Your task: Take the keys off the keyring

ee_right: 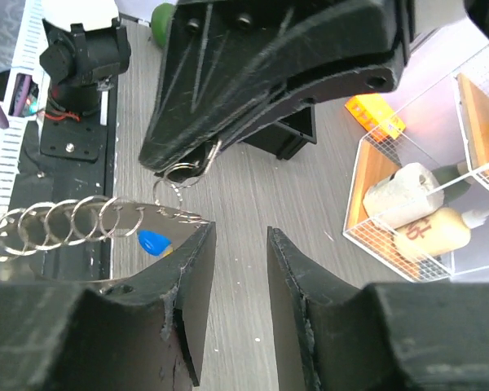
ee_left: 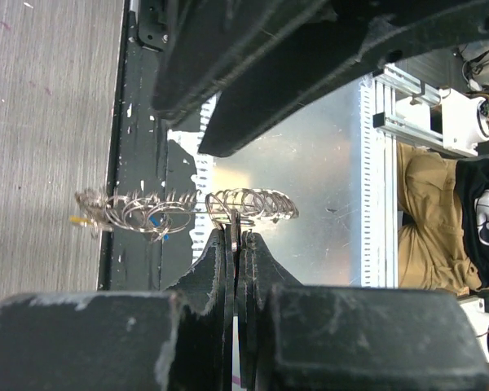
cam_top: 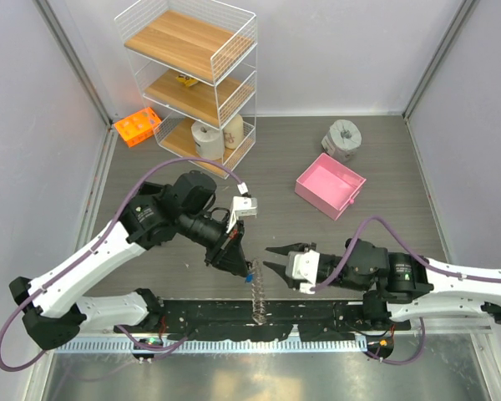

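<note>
Grey wood-grain tabletop (cam_top: 401, 159); pale walls (cam_top: 334, 50); white wire shelf rack (cam_top: 184, 42), wooden shelves, back left.

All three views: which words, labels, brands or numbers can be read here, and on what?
No text can be read in any view.
Beige bottle: reddish print, too blurred.
Yellow item in the wire rack: dark marks, too small.
Black shirt: white graphic, no legible letters.
The keyring: no marking visible.
</note>
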Controlling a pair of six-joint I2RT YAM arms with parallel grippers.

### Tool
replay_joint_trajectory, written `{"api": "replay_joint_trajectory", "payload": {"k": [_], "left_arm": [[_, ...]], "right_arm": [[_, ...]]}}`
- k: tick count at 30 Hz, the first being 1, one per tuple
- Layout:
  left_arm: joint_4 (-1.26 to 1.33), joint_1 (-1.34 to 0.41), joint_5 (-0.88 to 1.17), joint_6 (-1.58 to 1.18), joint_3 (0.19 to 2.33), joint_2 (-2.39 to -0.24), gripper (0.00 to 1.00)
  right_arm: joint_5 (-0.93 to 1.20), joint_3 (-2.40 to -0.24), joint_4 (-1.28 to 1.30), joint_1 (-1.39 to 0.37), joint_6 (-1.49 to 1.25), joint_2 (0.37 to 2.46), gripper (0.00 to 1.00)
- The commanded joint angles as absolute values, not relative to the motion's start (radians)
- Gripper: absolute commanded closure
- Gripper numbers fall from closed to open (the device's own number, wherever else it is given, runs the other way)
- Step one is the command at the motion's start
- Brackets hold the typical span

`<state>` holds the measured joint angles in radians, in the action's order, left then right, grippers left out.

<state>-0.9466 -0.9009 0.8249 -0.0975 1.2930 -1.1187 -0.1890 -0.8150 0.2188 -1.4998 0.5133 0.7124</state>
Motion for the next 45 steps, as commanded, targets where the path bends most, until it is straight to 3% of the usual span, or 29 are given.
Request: {"api": "replay_joint_trajectory", "payload": {"k": [1,9,20,29,45], "left_arm": [[-0.9,-0.899,0.888,-0.051,1.35,-1.078,1.0],[-0.905,-0.899,0.89,-0.043,1.356,-1.055,1.0],[-0.917,-0.9,0.91,-0.034,1.364,-1.037,1.0],[-0.923,-0.903,0.925,-0.026,1.359,-1.012,1.0],[-0.943,-0.92,0.916,-0.012,1.353,-1.019,1.0]], "right_arm": [[-0.015,-0.804,0.127,-1.416,0.384,0.712,0.63],[0.156,-0.773,0.022,-1.384,0.316,0.745,0.65],[0.176,-0.787,0.006,-1.37,0.298,0.782,0.67],[0.198,-0.805,-0.028,-1.355,0.29,0.805,0.81],[0.227,-0.824,-0.058,-1.347,0.275,0.816,0.75]]}}
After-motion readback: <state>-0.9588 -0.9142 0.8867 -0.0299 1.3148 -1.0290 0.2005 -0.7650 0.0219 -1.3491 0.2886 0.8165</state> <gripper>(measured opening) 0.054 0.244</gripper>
